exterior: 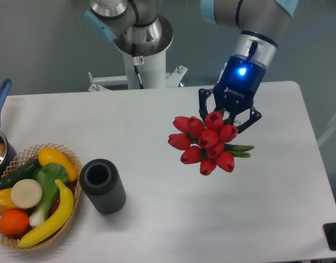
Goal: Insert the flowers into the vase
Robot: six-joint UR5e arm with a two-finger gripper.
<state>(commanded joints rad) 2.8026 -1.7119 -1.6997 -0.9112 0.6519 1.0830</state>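
Spanning nearly the whole view, the white desk carries everything, and the order of things on it suggests the task is roughly at its midpoint. Above the right half, the arm reaches down with its blue-lit wrist, and the tool hangs clear of the desk. Its dark fingers are closed in around the green stems of the flowers, so the bunch appears to be gripped and lifted, the red buds fanning out toward the camera; how far the fingers have closed is hidden behind the buds. So the picking-up looks done.

Left of that, at the desk's left edge, sits a wicker basket of fruit and vegetables, with part of a blue-handled pot behind it. Just beside the basket, touching or nearly touching its rim, stands the vase, upright, its round mouth open and empty.

What remains, by my reading, is the larger share: carrying the bunch across to the left, well apart as it is from the vase, turning the stems downward over the mouth, lowering them in, and letting go.
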